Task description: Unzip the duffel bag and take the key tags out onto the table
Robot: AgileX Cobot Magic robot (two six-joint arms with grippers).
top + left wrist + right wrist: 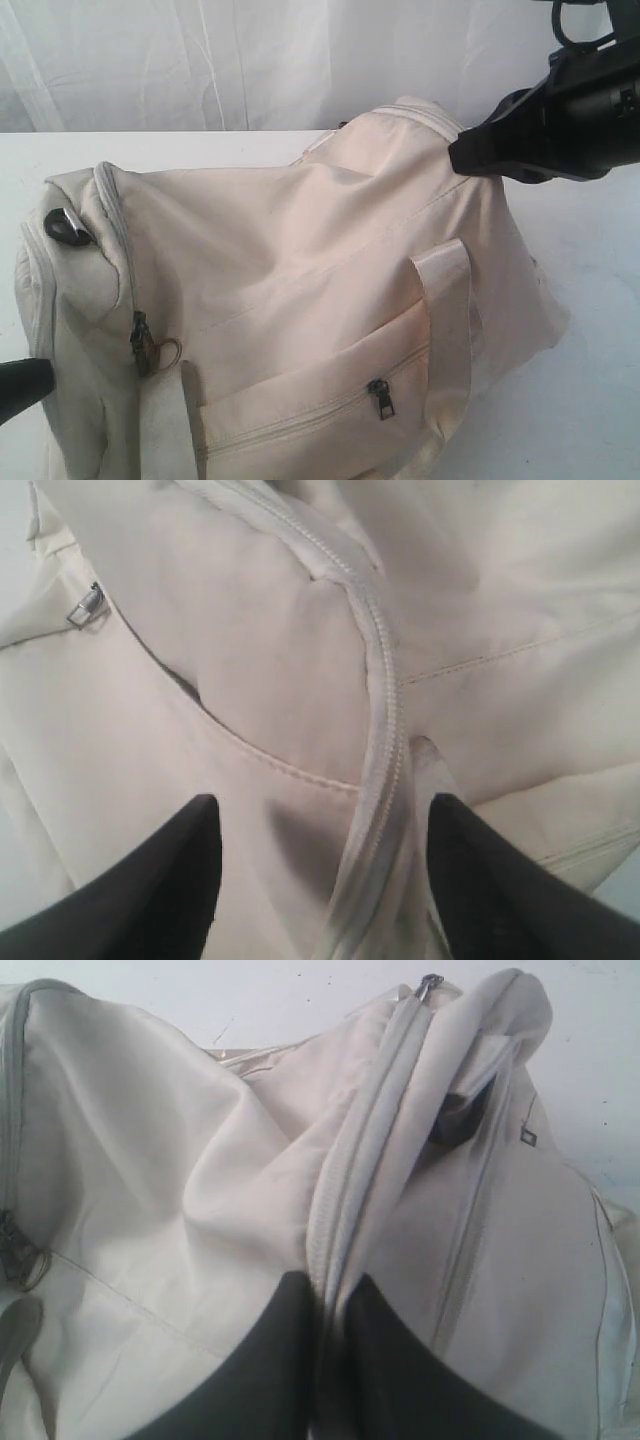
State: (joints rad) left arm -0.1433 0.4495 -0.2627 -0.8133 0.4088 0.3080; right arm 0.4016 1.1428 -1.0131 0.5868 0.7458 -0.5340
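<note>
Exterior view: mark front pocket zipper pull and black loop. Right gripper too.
front pocket zipper pull [381, 398], exterior view, on its metal tab.
black loop [54, 230], exterior view, on its curved band.
right gripper [327, 1282], right wrist view, midway between fingertips pinching duffel bag [180, 1180].

One cream duffel bag [300, 250] is showing, and one white bench [600, 330] is carrying it. Two dark zipper pulls are hanging in the exterior view: one end pull [140, 342] and one pocket pull [380, 398]. One black plastic loop [66, 226] is showing. Two black tools are appearing: one left tool [322, 805], one right tool [328, 1282]. One white curtain [200, 60] is hanging behind.
</note>
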